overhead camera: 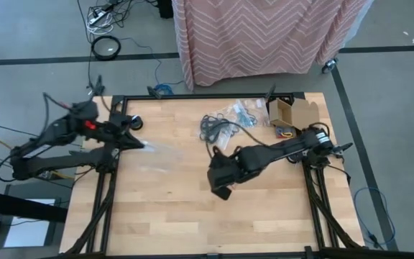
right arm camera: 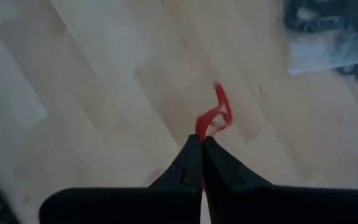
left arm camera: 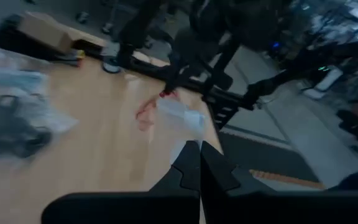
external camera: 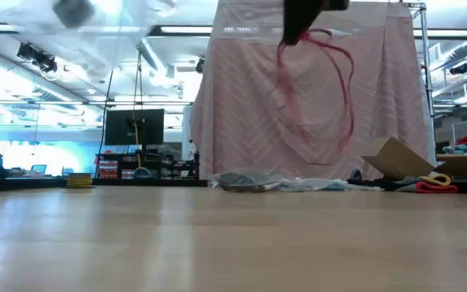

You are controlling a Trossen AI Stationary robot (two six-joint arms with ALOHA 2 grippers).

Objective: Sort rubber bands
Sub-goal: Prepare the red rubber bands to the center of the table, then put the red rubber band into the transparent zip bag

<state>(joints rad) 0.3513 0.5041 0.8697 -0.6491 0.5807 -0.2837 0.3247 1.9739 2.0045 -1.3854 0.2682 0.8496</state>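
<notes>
The wooden desk is filling the middle of the high view, with a pink zigzag-patterned cloth hanging just beyond its far edge. Along that far edge a pile of clear plastic bags is lying beside a tangle of black rubber bands, and an open cardboard box is sitting at the far right corner.

The left arm is reaching in from the desk's left side, and the left gripper is pinching a clear plastic bag that is trailing out over the wood; its fingers are pressed together on the bag's edge, as the left wrist view shows with the bag bunching just ahead of the closed tips.

The right arm is stretching from the far right toward the desk's centre. The right gripper is raised above the surface with its fingers fully closed on a cluster of red rubber bands, which are dangling from the tips over bare wood. In the low view the same red rubber bands are hanging in long loose loops well above the desk, in front of the pink cloth.

More coloured bands, yellow and red, are lying beside the box at the right of the low view.
</notes>
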